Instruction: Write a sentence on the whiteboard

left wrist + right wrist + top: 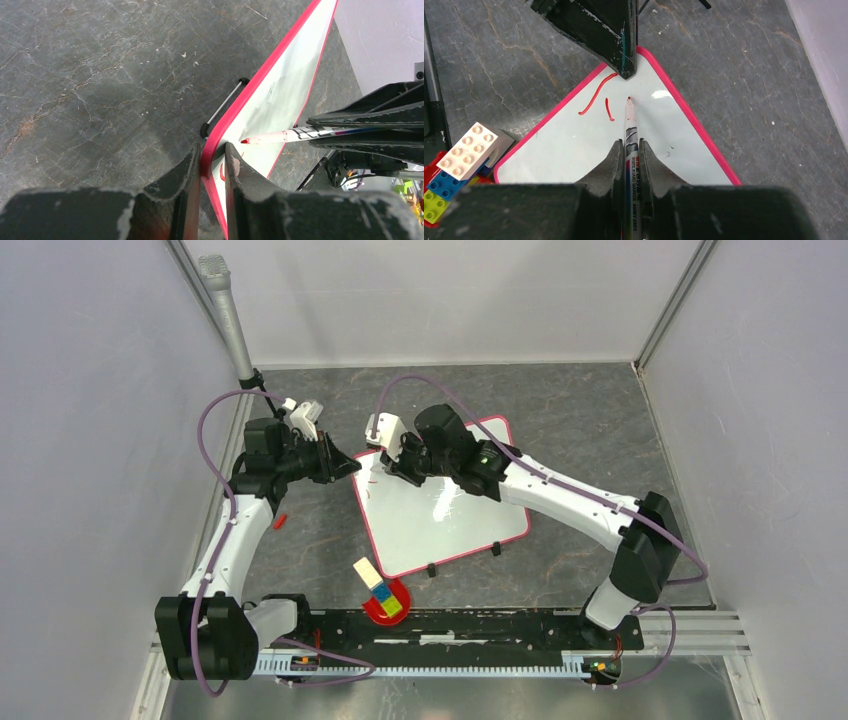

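Observation:
The whiteboard [440, 520] stands tilted up and turned a little on the dark table, glossy white with a pink-red border [260, 80]. My left gripper [350, 468] is shut on its far-left corner, one finger [185, 170] on each side of the border. My right gripper [629, 145] is shut on a whiteboard marker [630, 125]. The marker's red tip [628, 99] rests at the board near that corner, just below the left finger [609, 35]. Two short red strokes [596, 95] mark the whiteboard [574, 150] left of the tip. The marker [280, 136] reaches in from the right in the left wrist view.
A stack of toy bricks in a red bowl [385, 598] stands off the board's near corner, also visible as the bricks [466, 152]. A small red piece [280, 521] lies on the table left of the board. Two black clips [432, 569] sit on its near edge. Grey walls enclose the table.

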Controlling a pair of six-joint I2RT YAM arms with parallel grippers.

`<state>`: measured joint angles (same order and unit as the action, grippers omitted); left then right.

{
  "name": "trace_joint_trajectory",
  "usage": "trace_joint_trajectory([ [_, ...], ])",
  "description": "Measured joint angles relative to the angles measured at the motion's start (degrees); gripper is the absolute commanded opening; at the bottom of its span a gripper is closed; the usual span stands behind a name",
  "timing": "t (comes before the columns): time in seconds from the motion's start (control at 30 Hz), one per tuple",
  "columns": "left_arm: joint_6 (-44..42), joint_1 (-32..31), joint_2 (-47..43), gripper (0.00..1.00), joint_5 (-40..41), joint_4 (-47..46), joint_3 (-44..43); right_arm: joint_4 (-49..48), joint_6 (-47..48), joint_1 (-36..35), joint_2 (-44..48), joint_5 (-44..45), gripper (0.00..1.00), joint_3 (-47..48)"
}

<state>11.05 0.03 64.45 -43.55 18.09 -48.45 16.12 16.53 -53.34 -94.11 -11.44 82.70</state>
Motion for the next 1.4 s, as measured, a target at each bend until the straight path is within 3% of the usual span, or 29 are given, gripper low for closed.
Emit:
trace_joint_trajectory([
  [0.67,0.00,0.00,0.00,0.07,0.35,0.04,0.07,-1.81,-1.88,-0.46,3.43,-3.37,0.00,-10.36],
  [1.4,0.00,0.02,0.00,0.07,0.04,0.02,0.07,-0.81,-1.44,-0.20,4.46,0.15,0.00,-6.62],
])
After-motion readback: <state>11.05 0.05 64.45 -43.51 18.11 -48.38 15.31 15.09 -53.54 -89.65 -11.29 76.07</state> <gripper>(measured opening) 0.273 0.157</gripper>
